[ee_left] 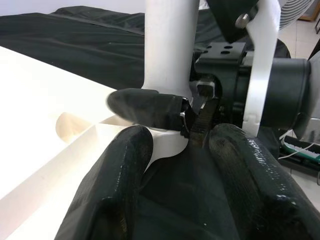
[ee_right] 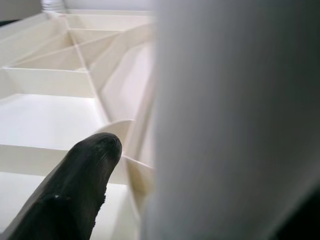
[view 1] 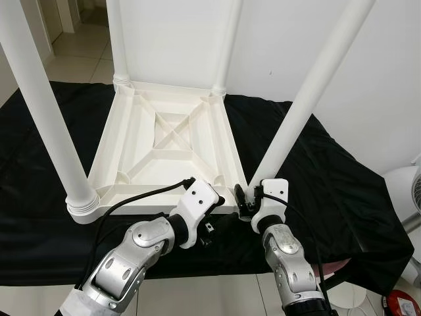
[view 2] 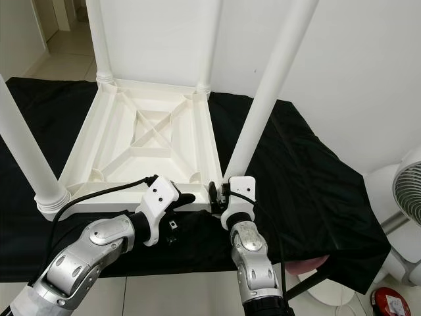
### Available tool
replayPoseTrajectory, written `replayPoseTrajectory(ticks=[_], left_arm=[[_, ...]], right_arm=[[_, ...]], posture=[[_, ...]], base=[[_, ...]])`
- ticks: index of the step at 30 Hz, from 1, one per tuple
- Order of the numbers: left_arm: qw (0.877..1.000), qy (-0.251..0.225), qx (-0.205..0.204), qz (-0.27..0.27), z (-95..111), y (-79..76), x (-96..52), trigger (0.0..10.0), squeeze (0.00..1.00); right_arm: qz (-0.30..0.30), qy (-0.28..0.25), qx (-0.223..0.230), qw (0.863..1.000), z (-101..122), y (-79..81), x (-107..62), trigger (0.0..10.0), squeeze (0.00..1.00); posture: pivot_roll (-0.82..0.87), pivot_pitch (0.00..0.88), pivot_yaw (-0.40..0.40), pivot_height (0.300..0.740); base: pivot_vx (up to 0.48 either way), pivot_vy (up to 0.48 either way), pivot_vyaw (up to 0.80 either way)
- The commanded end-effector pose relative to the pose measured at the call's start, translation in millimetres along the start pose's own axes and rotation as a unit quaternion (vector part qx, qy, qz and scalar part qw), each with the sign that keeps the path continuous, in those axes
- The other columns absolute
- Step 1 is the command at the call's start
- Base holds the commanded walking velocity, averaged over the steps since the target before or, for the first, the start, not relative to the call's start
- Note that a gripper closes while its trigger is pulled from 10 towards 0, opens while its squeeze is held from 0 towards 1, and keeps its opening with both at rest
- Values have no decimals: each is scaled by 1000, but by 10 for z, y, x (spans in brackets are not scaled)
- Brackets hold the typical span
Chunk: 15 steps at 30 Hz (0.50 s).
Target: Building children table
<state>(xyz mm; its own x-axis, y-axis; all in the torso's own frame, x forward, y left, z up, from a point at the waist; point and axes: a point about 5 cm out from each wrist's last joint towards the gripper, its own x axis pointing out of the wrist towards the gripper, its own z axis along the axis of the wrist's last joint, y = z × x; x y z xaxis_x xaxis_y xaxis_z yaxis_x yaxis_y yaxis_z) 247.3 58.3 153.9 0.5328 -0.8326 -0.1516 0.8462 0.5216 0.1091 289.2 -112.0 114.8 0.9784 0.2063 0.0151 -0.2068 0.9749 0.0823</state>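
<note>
I am looking down on the children table top, which is lying upside down, ribbed underside up, on a black cloth spread over the desk. Four white legs are standing up from its corners: the two far legs beyond both grippers, one near leg well off to the left of my left gripper, and the near right leg rising just ahead of my right gripper.

My right gripper is sitting at the near right corner of the table top, right at the base of that leg. In the left wrist view one of its black fingers is reaching across the foot of the leg, and in the right wrist view a finger is lying along one side of the leg with the ribbed underside beyond it. The gripper is closing around the leg base, fingers apart by more than the leg's width.

My left gripper is hovering just beside the right one, at the near edge of the table top. Its two fingers are spread apart, holding nothing, with black cloth between them and the corner socket directly ahead.

A white fan is standing on the floor, well off to the right of my right gripper.
</note>
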Motion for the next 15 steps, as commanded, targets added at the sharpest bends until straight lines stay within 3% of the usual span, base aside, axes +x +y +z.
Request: replayPoseTrajectory(ticks=[1,6,9,10,11,15], left_arm=[[1000,-1,5,-20,14,-27,0,10000,0],[1000,-2,6,-18,18,-10,3,10000,0],[1000,-2,7,-19,23,-13,2,10000,0],[1000,-2,7,-19,23,-13,2,10000,0],[1000,-1,8,-20,22,-6,1,10000,0],[1000,0,10,-17,23,15,-4,10000,0]], right_arm=[[12,-4,2,1000,9,-14,-19,10000,1000],[47,-13,-7,999,60,-130,-17,10000,1000],[131,-4,-15,991,137,-324,1,10000,1000],[131,-4,-15,991,137,-324,1,10000,1000],[157,0,-23,987,159,-394,11,10000,0],[189,3,-54,980,175,-490,33,10000,0]], posture=[[15,0,-135,740],[17,0,-132,740],[15,0,-127,740],[15,0,-127,740],[15,0,-125,740],[17,0,-126,740]], base=[[0,0,0],[0,0,0],[0,0,0],[0,0,0],[0,0,0],[0,0,0]])
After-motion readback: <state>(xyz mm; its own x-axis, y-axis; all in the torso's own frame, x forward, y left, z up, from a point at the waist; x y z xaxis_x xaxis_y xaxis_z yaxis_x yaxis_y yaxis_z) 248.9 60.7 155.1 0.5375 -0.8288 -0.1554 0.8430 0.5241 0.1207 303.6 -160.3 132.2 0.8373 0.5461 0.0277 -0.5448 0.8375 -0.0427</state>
